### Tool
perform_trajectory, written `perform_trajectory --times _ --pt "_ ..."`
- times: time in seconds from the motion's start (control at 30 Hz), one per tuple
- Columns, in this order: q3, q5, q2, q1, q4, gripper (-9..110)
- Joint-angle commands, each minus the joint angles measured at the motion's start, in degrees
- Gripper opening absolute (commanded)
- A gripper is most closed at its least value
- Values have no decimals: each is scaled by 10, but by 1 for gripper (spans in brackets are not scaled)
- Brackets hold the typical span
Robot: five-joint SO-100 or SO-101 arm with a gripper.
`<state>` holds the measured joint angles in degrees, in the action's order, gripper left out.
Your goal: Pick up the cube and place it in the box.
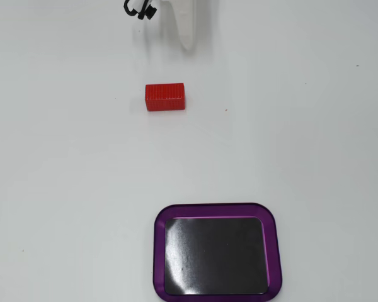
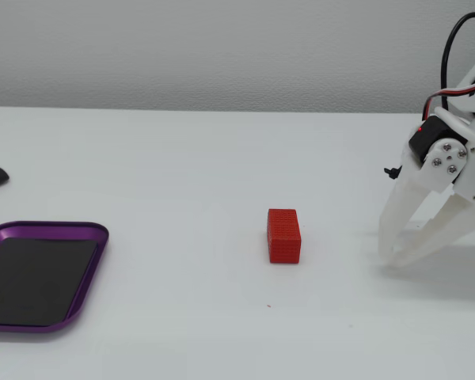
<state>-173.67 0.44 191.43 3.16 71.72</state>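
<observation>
A plain white table [image 2: 182, 158] runs back to a pale grey wall [image 2: 222, 47]. The red cube [image 2: 284, 235] lies loose mid-table – well apart from the white gripper [image 2: 392, 257], whose fingers stand narrowly parted, empty – and the purple-rimmed box [image 1: 275, 251] sits by the opposite edge

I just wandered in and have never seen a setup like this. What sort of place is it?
Probably a small robot test bench: a bare white table, a white two-finger gripper with exposed wires, and just two props, a red cube and a purple-rimmed box.
</observation>
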Motion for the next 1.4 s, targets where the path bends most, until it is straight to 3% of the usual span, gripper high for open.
perform_trajectory --times 0.0,0.5,0.77,0.97,1.13,1.37 --pt "-7 2 67 1 -12 0" --pt "-7 1 67 1 -17 0" --pt "36 -7 65 4 -173 0" --pt "105 -74 42 4 -175 0" --pt "166 -109 -108 5 -158 4" --pt "367 -108 -475 49 -155 17"
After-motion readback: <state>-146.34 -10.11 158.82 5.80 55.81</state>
